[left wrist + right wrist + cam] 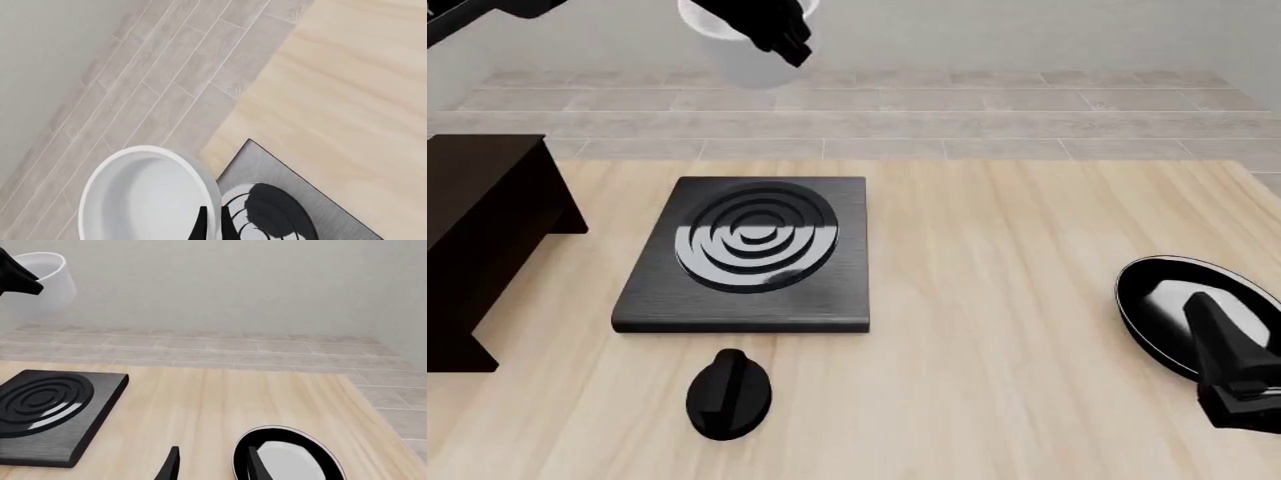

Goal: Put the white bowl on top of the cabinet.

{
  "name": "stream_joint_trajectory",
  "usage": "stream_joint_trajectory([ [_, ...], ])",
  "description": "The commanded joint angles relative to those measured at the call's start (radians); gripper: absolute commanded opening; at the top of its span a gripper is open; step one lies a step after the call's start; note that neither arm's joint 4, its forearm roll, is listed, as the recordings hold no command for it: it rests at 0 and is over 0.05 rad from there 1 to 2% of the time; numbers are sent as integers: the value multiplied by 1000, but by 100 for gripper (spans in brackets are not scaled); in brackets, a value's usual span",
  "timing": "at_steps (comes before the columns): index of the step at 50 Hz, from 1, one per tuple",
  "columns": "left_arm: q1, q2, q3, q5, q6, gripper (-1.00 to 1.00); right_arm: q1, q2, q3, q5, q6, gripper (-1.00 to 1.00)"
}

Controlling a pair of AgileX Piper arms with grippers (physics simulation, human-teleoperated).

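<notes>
Deep glossy white bowl held high in the air above the far table edge — rim pinched in left gripper. Large dark-brown wooden cabinet at left, well apart. Right gripper parted, holding nothing — beside shallow black pan.
</notes>
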Motion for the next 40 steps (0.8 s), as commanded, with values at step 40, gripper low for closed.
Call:
stream_joint_trajectory([
  [40,193,-250,135,29,-18,-100,16,-27,0,17,17,100],
])
